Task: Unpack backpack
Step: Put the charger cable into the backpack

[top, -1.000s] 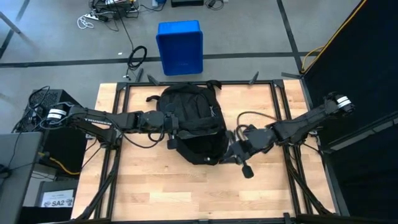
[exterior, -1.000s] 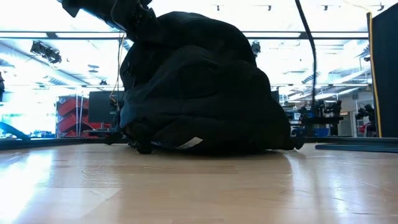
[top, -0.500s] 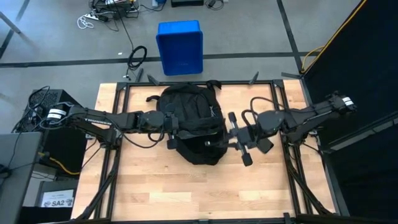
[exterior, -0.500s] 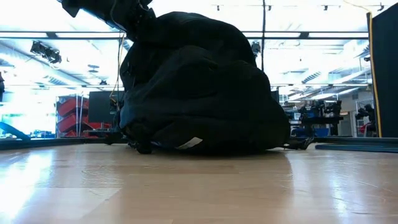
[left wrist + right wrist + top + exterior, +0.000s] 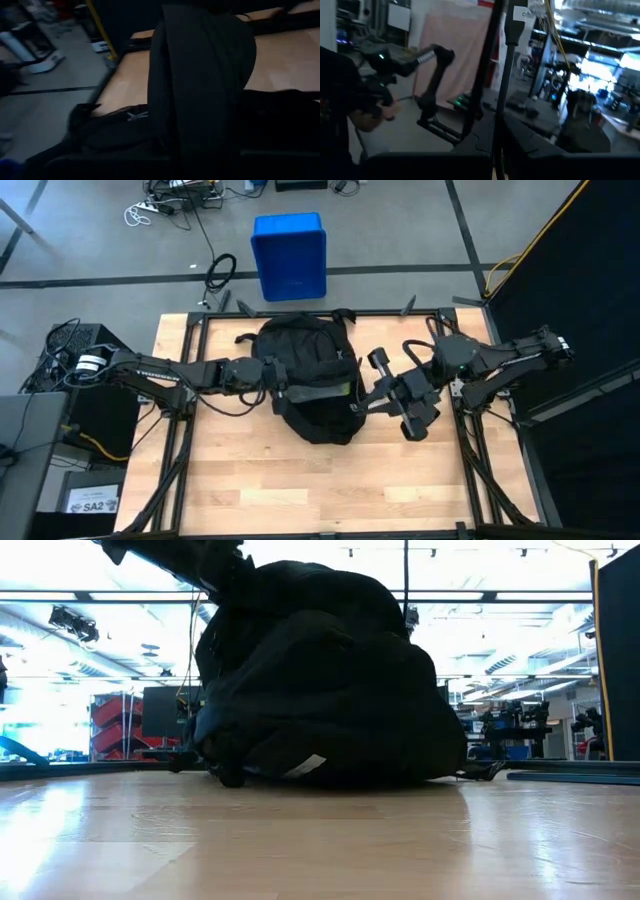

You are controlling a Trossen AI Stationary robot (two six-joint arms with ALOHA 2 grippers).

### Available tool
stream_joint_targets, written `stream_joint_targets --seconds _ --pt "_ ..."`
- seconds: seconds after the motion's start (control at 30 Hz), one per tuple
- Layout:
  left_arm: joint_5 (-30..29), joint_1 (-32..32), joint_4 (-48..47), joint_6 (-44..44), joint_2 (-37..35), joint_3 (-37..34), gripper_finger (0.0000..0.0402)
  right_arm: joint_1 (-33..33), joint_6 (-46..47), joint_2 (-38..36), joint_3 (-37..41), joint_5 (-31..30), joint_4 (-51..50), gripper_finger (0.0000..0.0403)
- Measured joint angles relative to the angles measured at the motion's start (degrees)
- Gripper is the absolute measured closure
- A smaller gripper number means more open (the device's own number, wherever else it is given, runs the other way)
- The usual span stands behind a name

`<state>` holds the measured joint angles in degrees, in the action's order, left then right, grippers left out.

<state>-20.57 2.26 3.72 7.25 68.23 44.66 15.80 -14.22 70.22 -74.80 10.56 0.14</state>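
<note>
Black backpack (image 5: 310,385) lay at frame centre on the wooden surface (image 5: 250,480), long axis vertical, top loop toward upper edge. Left claw (image 5: 283,392) clenched on its fabric; right claw (image 5: 360,406) clenched on a black cable high above its right edge.

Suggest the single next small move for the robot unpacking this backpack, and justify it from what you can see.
Probably draw the right gripper outward. It is shut high above the backpack's right edge while the left gripper pins the other side, and nothing has come out onto the table yet.
</note>
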Motion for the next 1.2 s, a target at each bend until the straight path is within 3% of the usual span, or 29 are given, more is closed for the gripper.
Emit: stream_joint_targets --seconds 0.17,0.33,0.8,1.03,1.2 --pt "-8.1 0.0 1.0 0.0 0.0 0.0 0.0402 2.5 -0.3 0.0 -1.2 0.1 0.5 0.0403" --pt "-12.4 0.0 1.1 -1.1 0.0 0.0 0.0402 5.9 -1.7 0.0 -2.4 0.0 1.7 0.0403" --pt "-12.8 0.0 1.1 -3.9 0.0 0.0 0.0402 10.3 -8.2 0.0 -4.7 0.0 3.7 0.0403" --pt "-11.9 0.0 1.1 -4.2 0.0 0.0 0.0402 7.9 -7.8 2.4 -4.7 0.3 2.1 0.0403" --pt "-11.7 0.0 1.4 -4.2 0.0 0.0 0.0402 4.2 -5.7 5.9 -4.7 4.1 2.1 0.0403"
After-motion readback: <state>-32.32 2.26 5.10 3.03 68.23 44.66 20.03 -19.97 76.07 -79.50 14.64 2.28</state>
